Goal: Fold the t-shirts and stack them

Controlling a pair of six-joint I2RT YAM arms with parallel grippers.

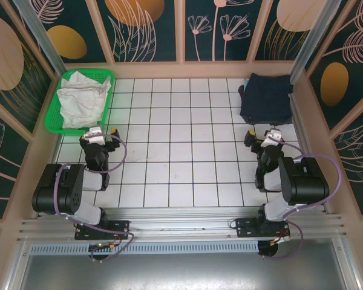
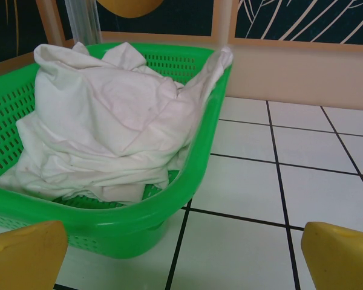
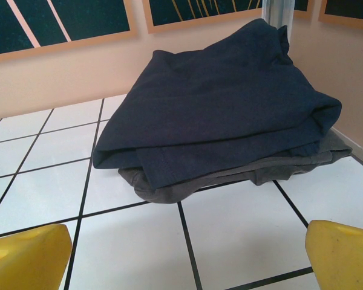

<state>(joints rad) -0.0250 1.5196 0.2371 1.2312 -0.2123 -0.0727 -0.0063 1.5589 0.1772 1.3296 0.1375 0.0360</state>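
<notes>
Crumpled off-white t-shirts (image 1: 81, 98) (image 2: 109, 121) lie heaped in the green mesh basket (image 1: 54, 118) (image 2: 139, 214) at the back left. A folded dark navy t-shirt (image 1: 266, 96) (image 3: 224, 103) rests on a folded grey one (image 3: 187, 181) at the back right corner. My left gripper (image 1: 98, 134) (image 2: 181, 260) stands open just in front of the basket, with bare tile between its yellow fingertips (image 2: 24, 254). My right gripper (image 1: 267, 138) (image 3: 187, 260) is open too, a short way in front of the folded stack, touching nothing.
White tiled table (image 1: 181, 151) lies between the two arms. Patterned walls with wooden trim (image 1: 181, 60) close in the back and sides. The stack sits close to the right wall (image 3: 351, 72). The arm bases are on a metal rail (image 1: 181, 220) at the near edge.
</notes>
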